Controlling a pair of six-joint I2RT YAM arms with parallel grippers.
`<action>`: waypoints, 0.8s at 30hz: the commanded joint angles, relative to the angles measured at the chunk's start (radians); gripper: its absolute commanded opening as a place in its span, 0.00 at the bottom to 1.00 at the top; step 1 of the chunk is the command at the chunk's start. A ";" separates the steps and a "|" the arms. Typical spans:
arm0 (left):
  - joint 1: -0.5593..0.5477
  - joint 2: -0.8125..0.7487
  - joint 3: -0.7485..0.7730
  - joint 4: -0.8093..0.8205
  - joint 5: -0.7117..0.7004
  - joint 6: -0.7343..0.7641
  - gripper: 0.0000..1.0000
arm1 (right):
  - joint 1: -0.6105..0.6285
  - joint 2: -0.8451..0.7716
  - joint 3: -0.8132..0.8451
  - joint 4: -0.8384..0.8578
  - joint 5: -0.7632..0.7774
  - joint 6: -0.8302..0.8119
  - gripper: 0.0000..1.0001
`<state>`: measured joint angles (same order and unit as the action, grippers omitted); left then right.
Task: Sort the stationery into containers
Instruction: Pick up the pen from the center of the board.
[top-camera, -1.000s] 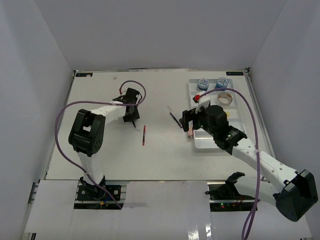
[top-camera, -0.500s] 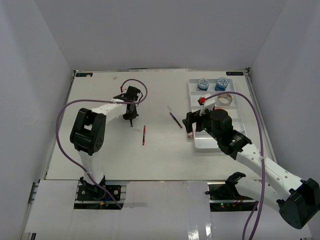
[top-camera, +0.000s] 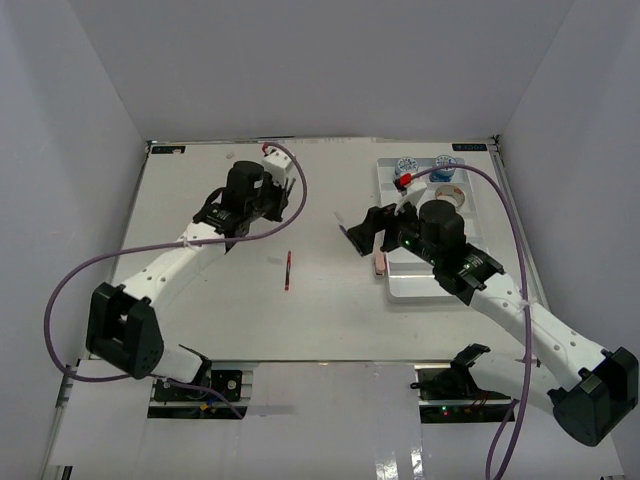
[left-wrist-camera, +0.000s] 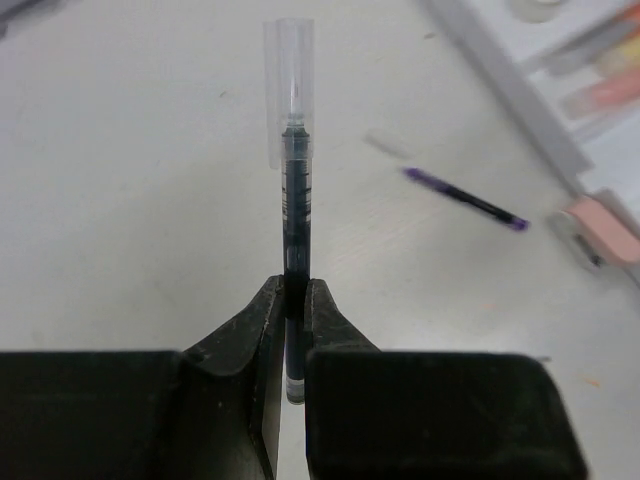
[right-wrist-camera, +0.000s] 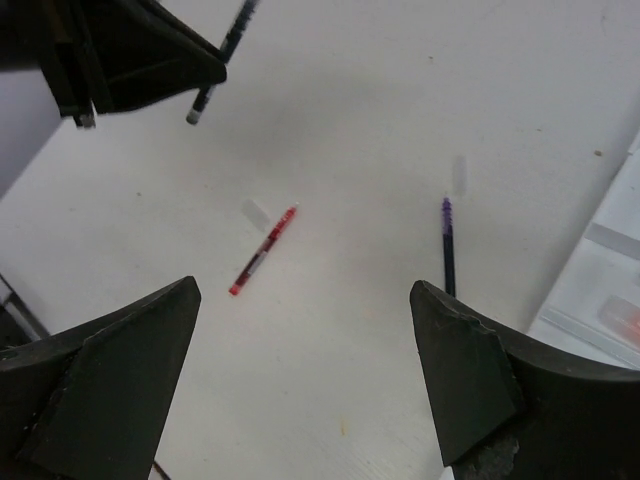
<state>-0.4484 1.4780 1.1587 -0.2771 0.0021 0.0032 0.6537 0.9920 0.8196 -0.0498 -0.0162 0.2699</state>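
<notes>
Black-inked and slender, the clear-capped pen (left-wrist-camera: 293, 200) is pinched tight in the jaws of the left gripper (left-wrist-camera: 291, 295), mid-frame above the white table (left-wrist-camera: 120, 200). The right gripper (right-wrist-camera: 302, 290) gapes wide over a red pen (right-wrist-camera: 263, 250) at centre and a purple pen (right-wrist-camera: 448, 245) at right.

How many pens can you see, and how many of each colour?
Thin black pen with a clear cap, pinched in the left gripper: 1
Thin red pen lying on the white table: 1
Thin purple pen lying on the table: 1
Total: 3 pens
</notes>
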 joint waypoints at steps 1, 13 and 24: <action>-0.068 -0.126 -0.068 0.105 0.209 0.194 0.00 | -0.005 0.040 0.107 -0.005 -0.094 0.104 0.92; -0.272 -0.208 -0.113 0.151 0.272 0.245 0.00 | -0.006 0.183 0.248 0.001 -0.053 0.235 0.99; -0.322 -0.208 -0.145 0.216 0.288 0.262 0.00 | -0.012 0.206 0.260 0.027 -0.054 0.288 0.66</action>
<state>-0.7620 1.3029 1.0229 -0.0986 0.2676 0.2512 0.6472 1.2041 1.0382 -0.0605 -0.0742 0.5320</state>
